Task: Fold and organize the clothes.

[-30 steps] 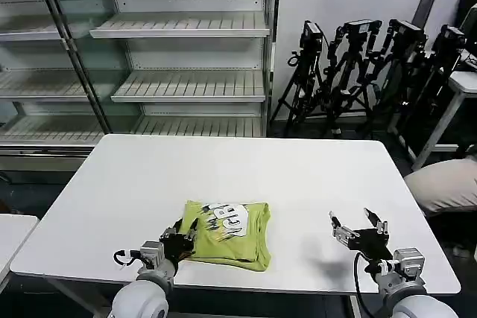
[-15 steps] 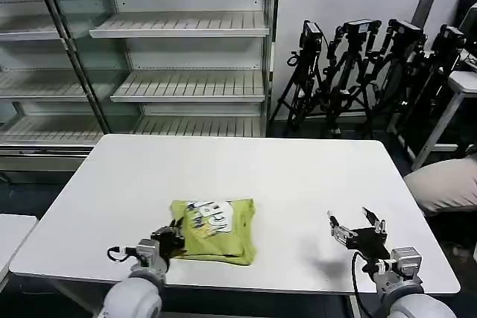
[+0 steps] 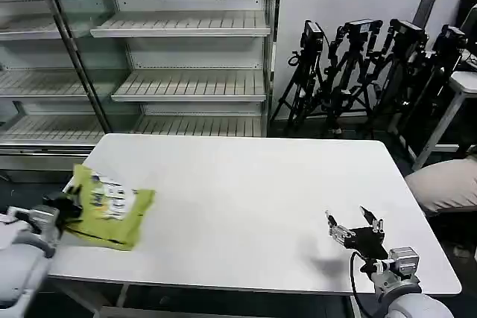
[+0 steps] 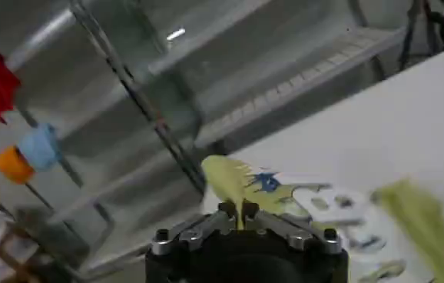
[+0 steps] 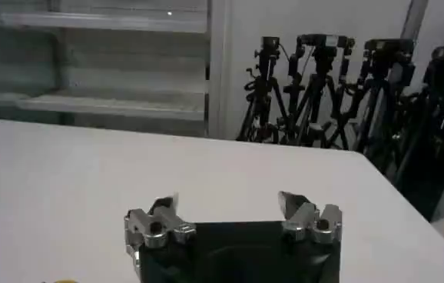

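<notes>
One folded lime-green T-shirt [image 3: 110,205], soft thin fabric with a white printed patch, sat at the white table's [image 3: 246,191] left edge, partly overhanging it. The left gripper [image 3: 65,206] was clamped together on the shirt's outer edge, just beside the table's left edge. The right gripper [image 3: 355,227] hovered with fingers apart over the table's near right corner, well apart from the shirt.
</notes>
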